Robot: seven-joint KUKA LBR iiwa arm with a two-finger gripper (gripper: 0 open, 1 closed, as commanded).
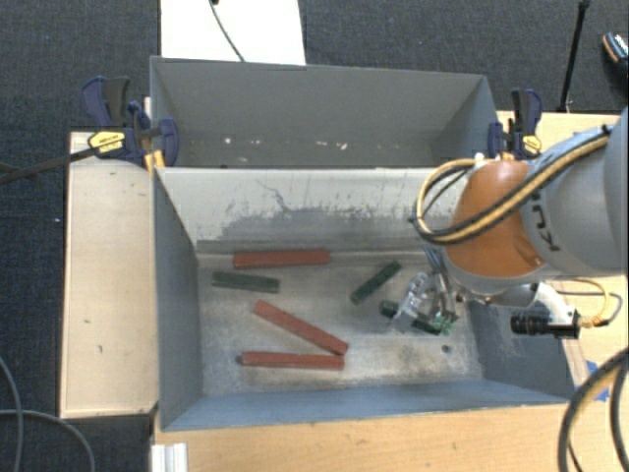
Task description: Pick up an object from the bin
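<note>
My gripper [421, 309] hangs low over the right part of the bin floor, just under the orange cover. A dark green stick [376, 281] lies slanted immediately to its left. Something small and dark green shows at the gripper's lower end, but I cannot make out whether it sits between the fingers. A red stick [301, 326] lies diagonally on the floor further left.
Another red stick [282, 259] lies along the back wall, a third [292, 360] near the front wall, and a second dark green stick [246, 281] at the left. The arm and its cables cover the bin's right side.
</note>
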